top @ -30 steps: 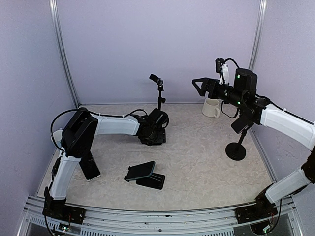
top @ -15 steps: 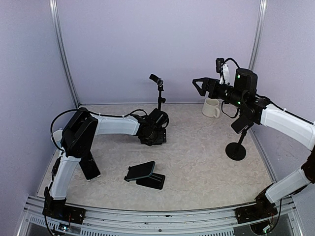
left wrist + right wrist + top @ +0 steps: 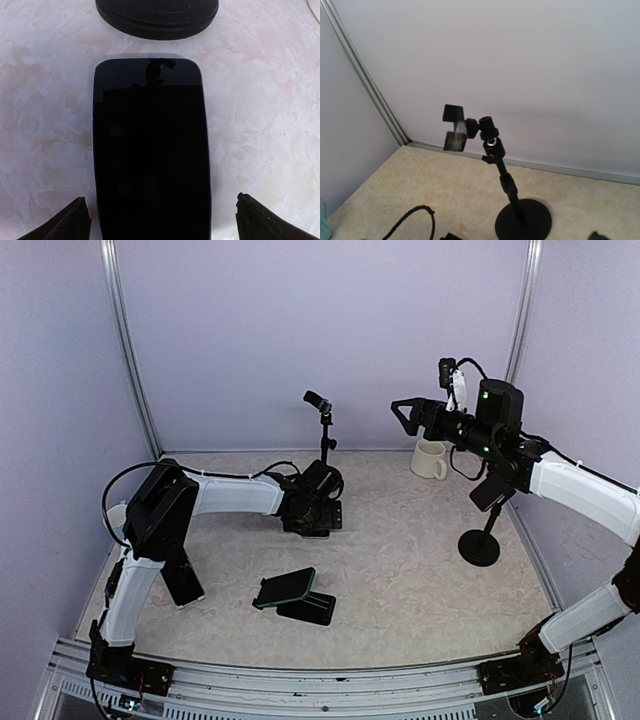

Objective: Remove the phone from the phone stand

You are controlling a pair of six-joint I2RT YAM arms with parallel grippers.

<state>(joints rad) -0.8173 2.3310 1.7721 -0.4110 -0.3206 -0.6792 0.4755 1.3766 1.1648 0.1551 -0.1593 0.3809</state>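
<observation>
From above, the left gripper (image 3: 312, 520) sits low on the table (image 3: 420, 580) just in front of the phone stand (image 3: 324, 440), and its bulk hides whatever is under it. The left wrist camera shows what is there: the phone (image 3: 150, 150) lies flat, screen up, its short rounded end just short of the stand's round base (image 3: 156, 17) without touching it. It is a glossy black slab with a thin pale rim, mirror-dark against the mottled, pinkish-cream table surface. The pincer is spread, one matte black fingertip (image 3: 75, 220) on each side of the phone. There is a clear strip of table on the right side and only a sliver on the left, so nothing is pinched. The right wrist camera shows the upper part of the stand, which the left one misses: a thin jointed pole rises from the disc to a ball joint and a small clamp (image 3: 454, 127), tilted and holding nothing. The right gripper (image 3: 403, 412) hangs high in the air to the right of the stand at about clamp height, its fingers apart, above a white mug (image 3: 431, 460) by the back wall. Open tabletop runs forward and to the right of the stand.
</observation>
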